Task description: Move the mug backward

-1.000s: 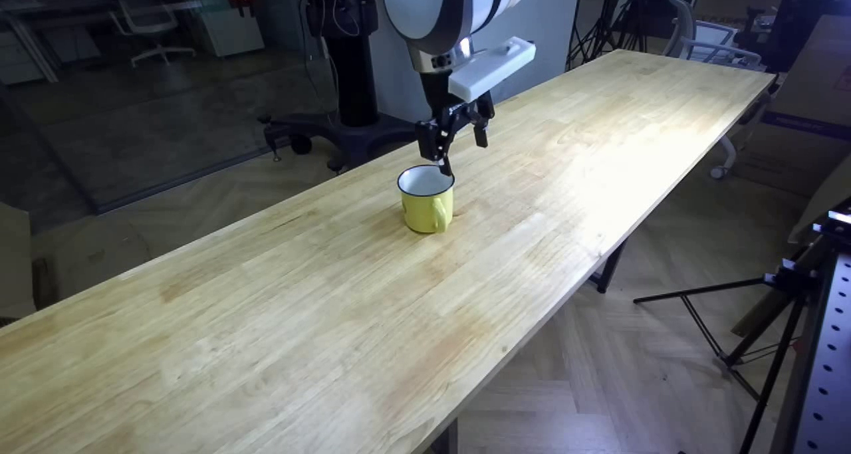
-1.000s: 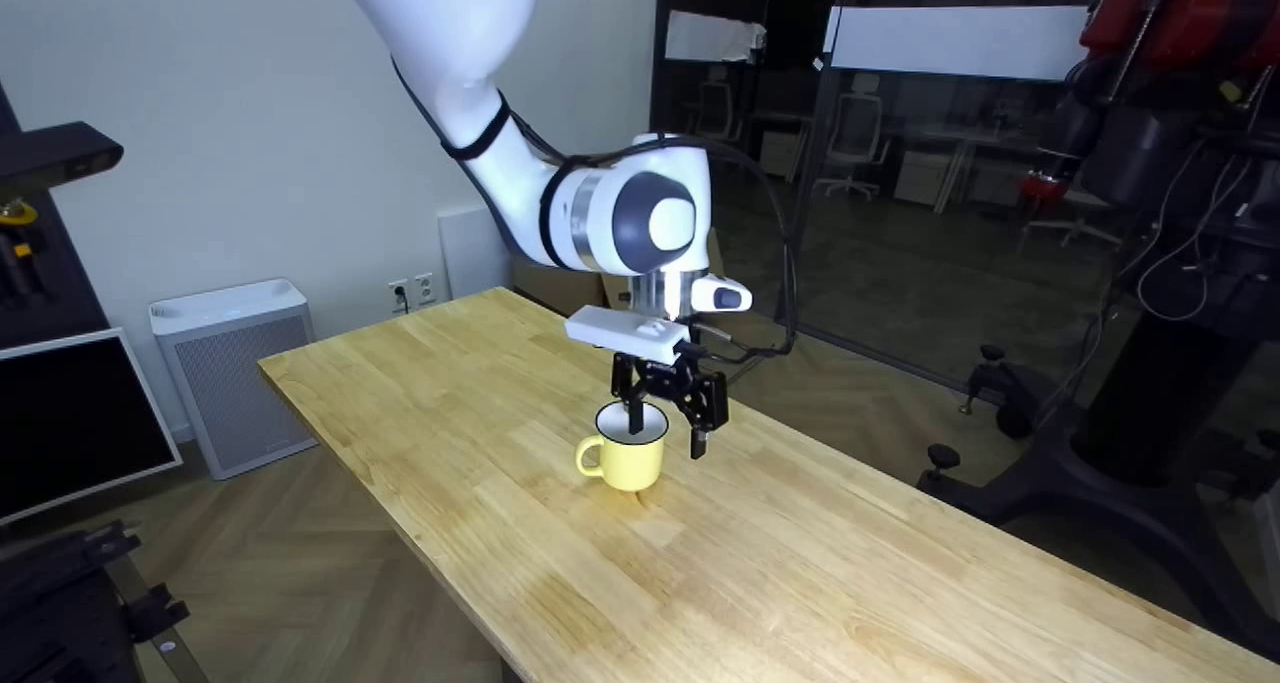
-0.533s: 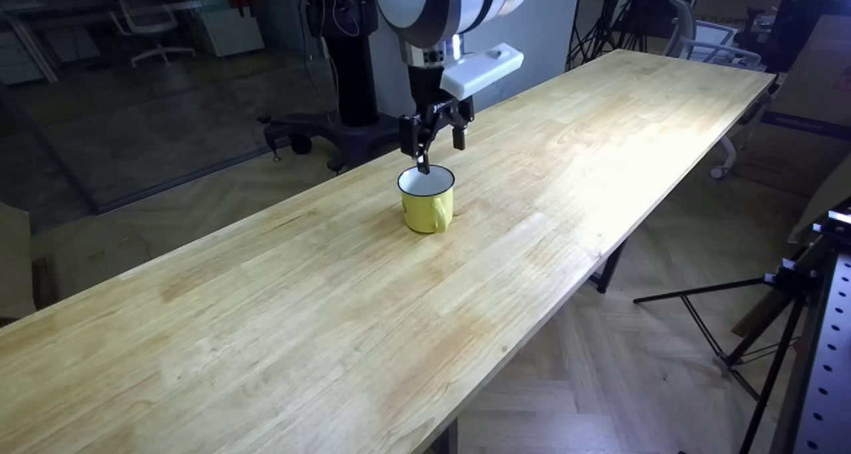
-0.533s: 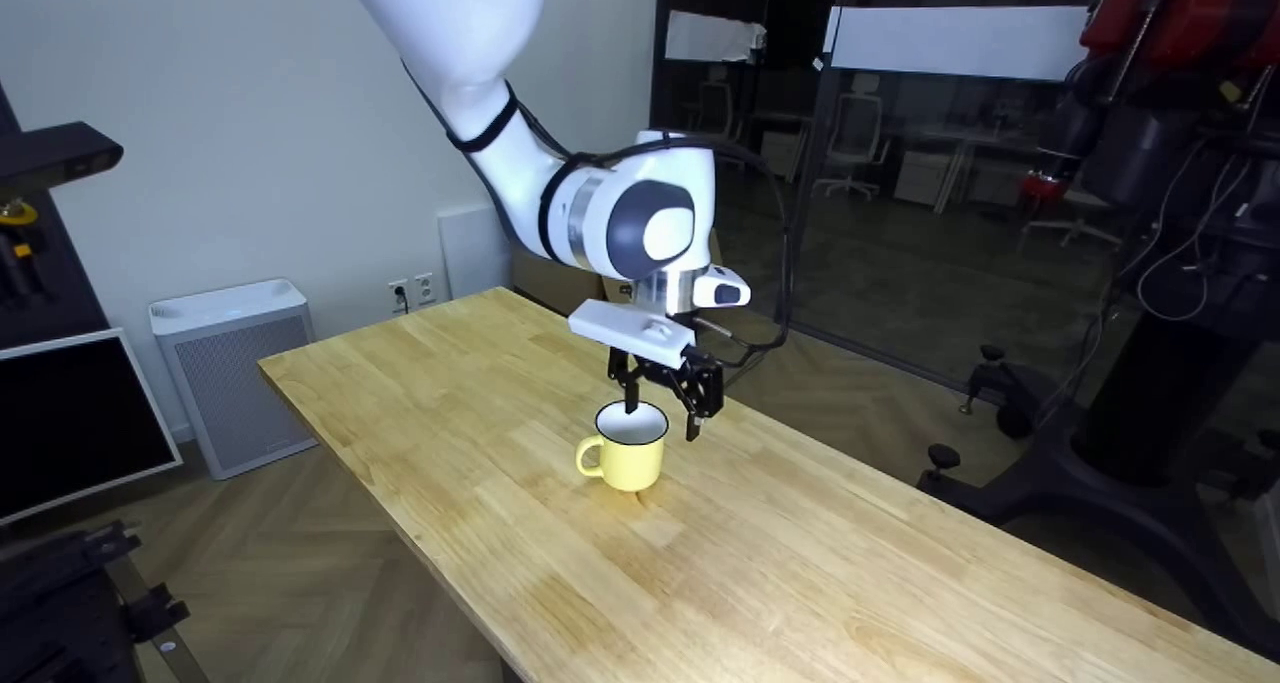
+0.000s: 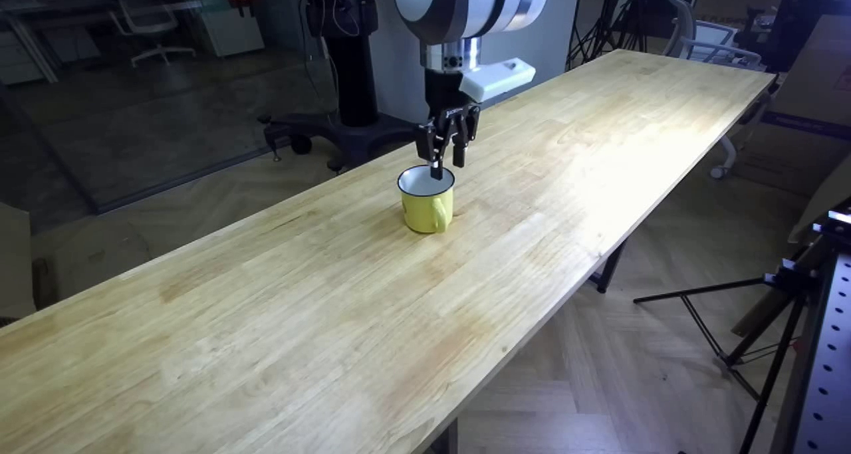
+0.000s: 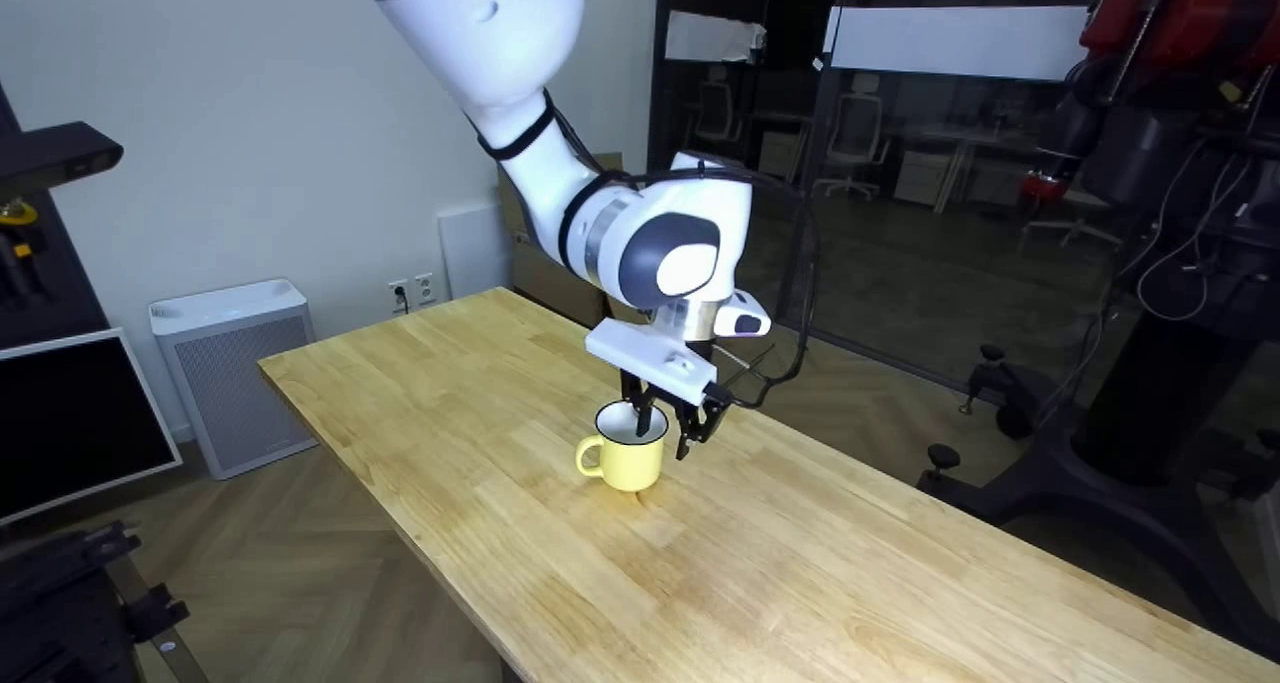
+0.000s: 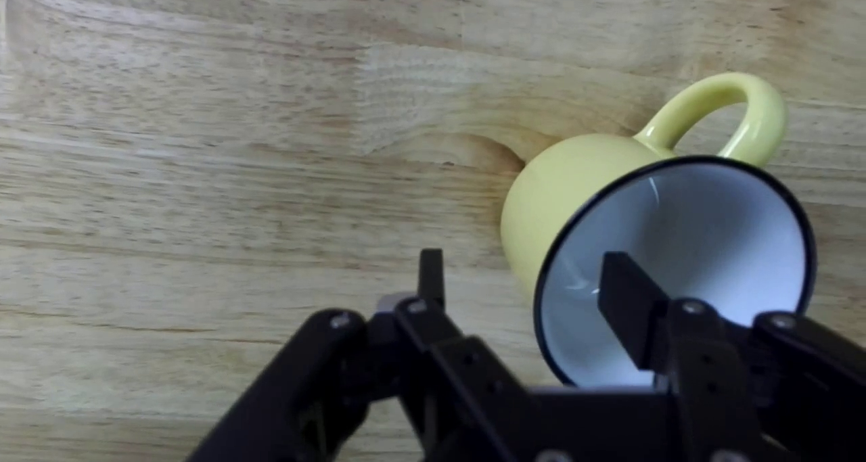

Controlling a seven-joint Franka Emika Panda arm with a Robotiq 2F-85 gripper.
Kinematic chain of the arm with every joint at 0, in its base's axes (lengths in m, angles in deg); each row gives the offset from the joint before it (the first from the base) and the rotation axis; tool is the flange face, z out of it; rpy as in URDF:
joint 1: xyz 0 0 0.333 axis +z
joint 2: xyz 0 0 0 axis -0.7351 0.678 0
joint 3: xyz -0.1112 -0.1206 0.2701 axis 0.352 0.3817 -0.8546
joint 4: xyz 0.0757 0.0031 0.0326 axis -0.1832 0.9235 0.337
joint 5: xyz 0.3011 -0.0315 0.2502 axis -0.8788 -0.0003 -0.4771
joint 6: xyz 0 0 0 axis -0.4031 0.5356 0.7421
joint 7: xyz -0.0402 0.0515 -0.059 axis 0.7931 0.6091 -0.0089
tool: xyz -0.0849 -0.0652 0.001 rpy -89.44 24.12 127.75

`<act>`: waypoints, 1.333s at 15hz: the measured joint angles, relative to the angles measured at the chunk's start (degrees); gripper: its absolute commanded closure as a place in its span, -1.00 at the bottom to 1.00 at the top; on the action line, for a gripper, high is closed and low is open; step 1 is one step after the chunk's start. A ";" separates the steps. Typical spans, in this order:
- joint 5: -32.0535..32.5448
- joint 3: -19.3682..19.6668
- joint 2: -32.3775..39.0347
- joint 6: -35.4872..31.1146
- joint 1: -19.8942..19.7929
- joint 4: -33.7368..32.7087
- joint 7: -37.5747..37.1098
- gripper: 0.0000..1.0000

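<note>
The yellow mug [image 5: 420,215] stands upright on the wooden table. It has a dark rim line and a whitish inside. In an exterior view the mug [image 6: 632,467] shows its handle at the left. In the wrist view the mug [image 7: 565,185] is right of centre, its handle toward the upper right. My gripper [image 5: 448,167] is open above the mug, pointing down. In the wrist view the gripper [image 7: 525,269] has one finger over or in the mug's opening and the other outside the wall, with the rim between them. How deep the inner finger reaches is unclear.
The long wooden tabletop [image 5: 319,314] carries the mug, near the table's long edge. Beyond that edge stands a black wheeled stand [image 5: 356,135], also visible in an exterior view [image 6: 1120,483]. A tripod [image 5: 764,328] and a white air purifier [image 6: 240,373] stand on the floor.
The gripper moved slightly and then back over the mug. It has turned about its vertical axis and come lower since half a second ago. The mug has not moved.
</note>
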 measured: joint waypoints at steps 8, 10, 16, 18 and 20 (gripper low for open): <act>-1.78 -0.67 1.79 4.30 -1.03 -1.35 1.03 0.94; -1.78 -0.74 1.84 8.07 -0.75 -2.37 1.01 0.97; -1.76 -0.72 2.22 11.08 -0.51 -2.94 1.04 0.95; -1.79 -0.73 2.22 11.11 -0.52 -2.94 1.04 0.95; -1.80 -0.72 2.22 11.25 -0.52 -2.94 0.95 0.95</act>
